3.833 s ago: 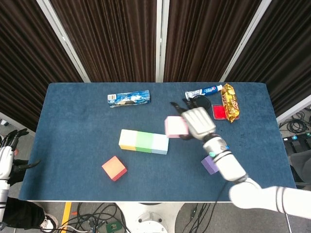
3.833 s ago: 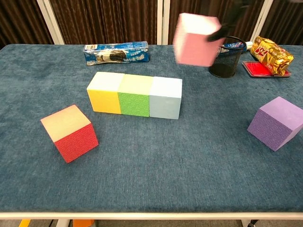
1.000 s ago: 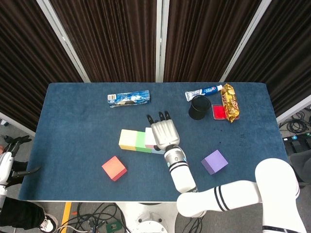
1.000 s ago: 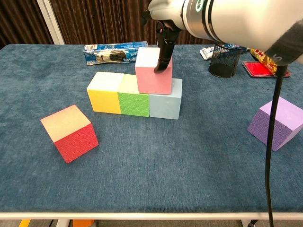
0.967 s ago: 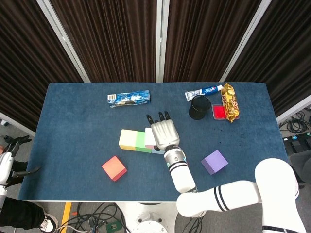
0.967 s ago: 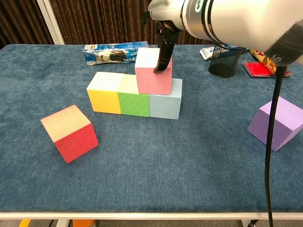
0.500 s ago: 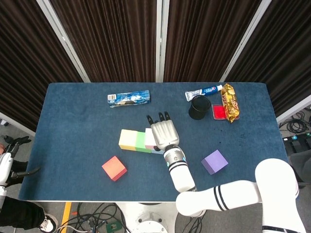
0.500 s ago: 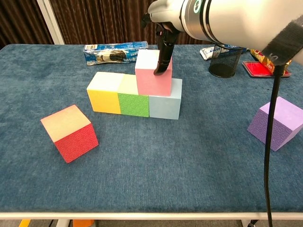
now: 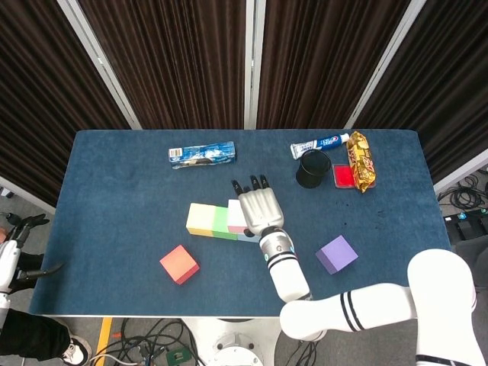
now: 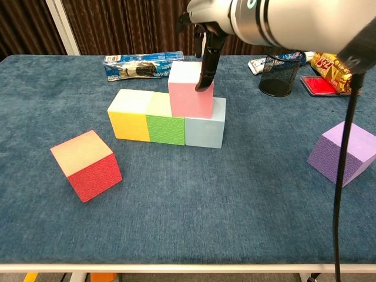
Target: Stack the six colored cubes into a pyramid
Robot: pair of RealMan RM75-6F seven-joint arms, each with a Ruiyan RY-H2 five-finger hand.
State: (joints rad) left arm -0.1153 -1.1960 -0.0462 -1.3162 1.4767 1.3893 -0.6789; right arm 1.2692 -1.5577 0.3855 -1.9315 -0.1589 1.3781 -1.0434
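A yellow cube (image 10: 130, 114), a green cube (image 10: 165, 120) and a light blue cube (image 10: 205, 126) stand in a row, touching. The pink cube (image 10: 191, 88) sits on top, across the green and light blue ones. My right hand (image 9: 259, 207) reaches over it from above and opens to let it go, with a dark finger (image 10: 207, 70) against its right front face. In the head view only a strip of the pink cube (image 9: 235, 216) shows. The red cube (image 10: 87, 164) lies tilted at front left and the purple cube (image 10: 346, 153) at front right. My left hand (image 9: 8, 248) hangs off the table's left side, fingers apart, holding nothing.
A blue packet (image 9: 202, 154) lies at the back. A black mesh cup (image 9: 313, 168), a toothpaste tube (image 9: 320, 143), a gold snack bag (image 9: 360, 160) and a flat red thing (image 9: 344, 176) crowd the back right corner. My right forearm (image 9: 286, 274) crosses the table's front edge.
The pink cube came down from mid-air onto the green and light blue cubes. In the last second my right hand and the cube edged slightly right.
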